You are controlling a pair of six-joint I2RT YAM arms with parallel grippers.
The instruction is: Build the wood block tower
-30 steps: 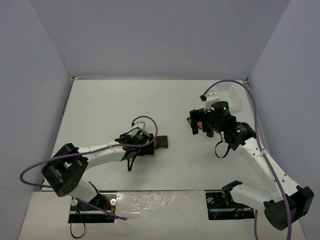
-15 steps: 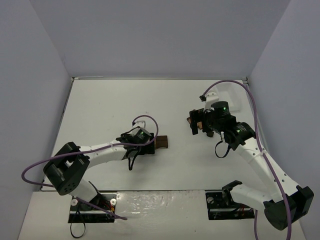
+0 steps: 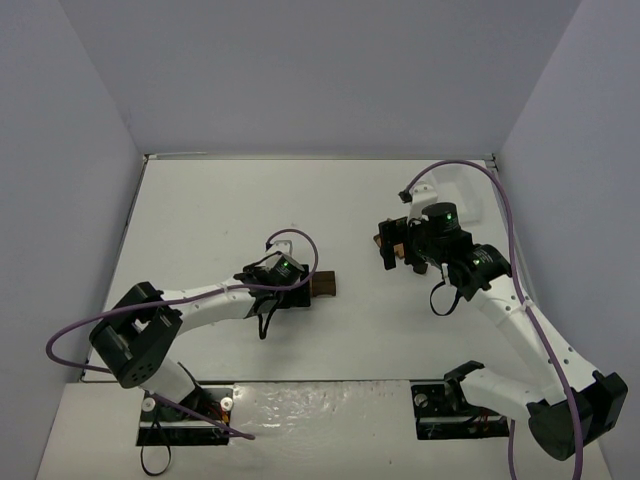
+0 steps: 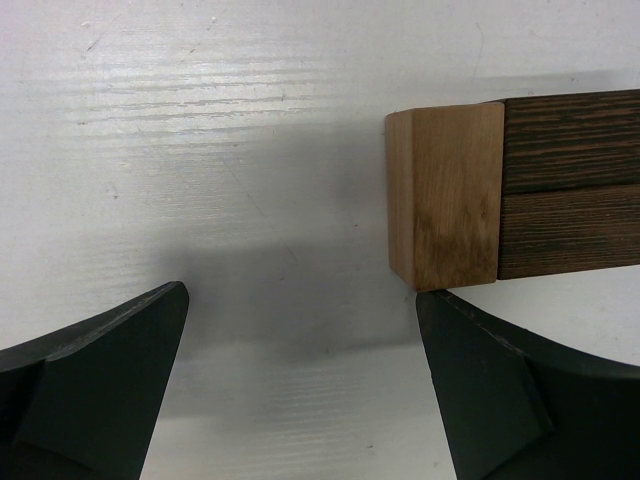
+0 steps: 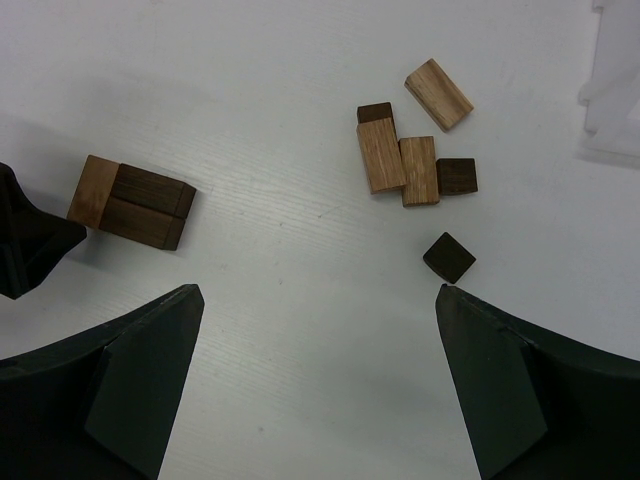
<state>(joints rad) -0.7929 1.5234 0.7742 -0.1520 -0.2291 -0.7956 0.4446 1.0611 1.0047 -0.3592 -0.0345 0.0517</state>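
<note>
The left fingers point(image 4: 100, 390) are spread as wide as they go and hold nothing. Bare counter point(image 4: 200, 120) lies between them. The wood block tower point(image 4: 520, 190) is so far only a low start: one tan block set across the ends of two dark ones lying side by side. It sits just past the tip of the finger at the right of the wrist view, with its tan corner touching or almost touching that tip. It is therefore outside the gap between the fingers, not in it. This looks like a stand-off beside the stack, either a release or a line-up, rather than a grip.

The right fingers point(image 5: 120, 390) are also fully apart and empty, hanging over the loose blocks point(image 5: 418, 170). These lie ahead of the fingers, towards the finger at the right of that view. A small dark cube point(image 5: 449, 257) sits just beyond that fingertip and apart from the rest, so it is probably the easiest to pick.

Open counter separates the loose blocks from the tower, leaving room to carry a block across. Two tan blocks touch along their sides, which leaves little room for a finger between them. The white tray point(image 5: 610, 100) lies beyond the loose blocks, clear of the path.
</note>
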